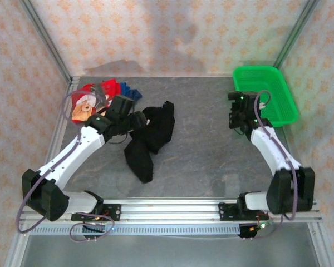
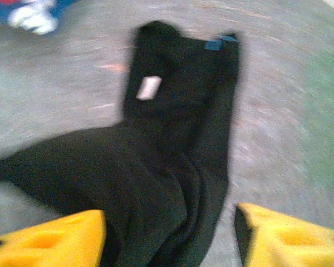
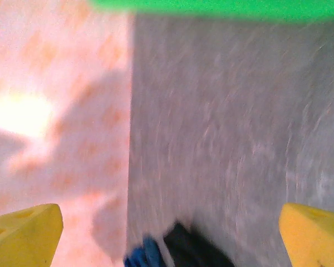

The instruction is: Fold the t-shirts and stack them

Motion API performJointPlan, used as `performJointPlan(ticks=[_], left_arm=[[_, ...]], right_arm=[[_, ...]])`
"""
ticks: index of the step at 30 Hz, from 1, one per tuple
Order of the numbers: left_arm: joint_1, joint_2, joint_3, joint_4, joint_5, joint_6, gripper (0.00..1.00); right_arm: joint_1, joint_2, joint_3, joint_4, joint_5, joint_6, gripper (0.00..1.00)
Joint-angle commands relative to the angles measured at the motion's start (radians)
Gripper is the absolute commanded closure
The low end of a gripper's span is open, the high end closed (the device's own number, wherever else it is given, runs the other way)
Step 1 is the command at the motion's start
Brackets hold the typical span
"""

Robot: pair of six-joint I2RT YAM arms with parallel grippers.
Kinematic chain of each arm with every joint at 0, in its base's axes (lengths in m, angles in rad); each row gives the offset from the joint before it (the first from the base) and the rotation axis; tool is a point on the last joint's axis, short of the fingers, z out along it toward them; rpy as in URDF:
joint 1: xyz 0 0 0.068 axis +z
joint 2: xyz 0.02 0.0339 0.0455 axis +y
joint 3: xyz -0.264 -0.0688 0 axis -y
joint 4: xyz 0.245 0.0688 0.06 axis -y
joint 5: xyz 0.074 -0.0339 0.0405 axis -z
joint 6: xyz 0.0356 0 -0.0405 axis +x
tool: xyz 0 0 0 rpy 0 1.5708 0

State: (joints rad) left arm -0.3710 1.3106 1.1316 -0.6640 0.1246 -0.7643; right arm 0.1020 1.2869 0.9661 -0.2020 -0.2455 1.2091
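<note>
Black t-shirt [image 2: 172,167]: motion-blurred, lower part cropped at bottom edge; blue t-shirt [image 1: 129,90]: mostly cropped at bottom edge; green basket [image 3: 211,6]: smeared, cropped above.

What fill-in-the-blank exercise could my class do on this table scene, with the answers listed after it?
1. The crumpled t-shirt in the middle of the table is ____.
2. The mesh basket at the far right is ____.
3. The red t-shirt lies at the far ____ of the table.
4. The right gripper holds nothing; its fingers stand ____.

Missing words: black; green; left; open.
</note>
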Motion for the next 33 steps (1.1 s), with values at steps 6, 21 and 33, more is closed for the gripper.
performJointPlan(ticks=[6, 21, 33], left_arm=[[0.201, -0.237, -0.205, -0.144, 0.070, -0.117, 0.09], [0.029, -0.407, -0.604, -0.202, 0.073, -0.307, 0.58], [0.000, -0.339, -0.737, -0.044, 0.053, -0.396, 0.79]], right_arm=[[0.289, -0.088, -0.121, -0.229, -0.152, -0.373, 0.00], [0.804, 0.246, 0.014, -0.127, -0.342, -0.646, 0.29], [0.875, 0.514, 0.102, 0.057, -0.392, -0.565, 0.47]])
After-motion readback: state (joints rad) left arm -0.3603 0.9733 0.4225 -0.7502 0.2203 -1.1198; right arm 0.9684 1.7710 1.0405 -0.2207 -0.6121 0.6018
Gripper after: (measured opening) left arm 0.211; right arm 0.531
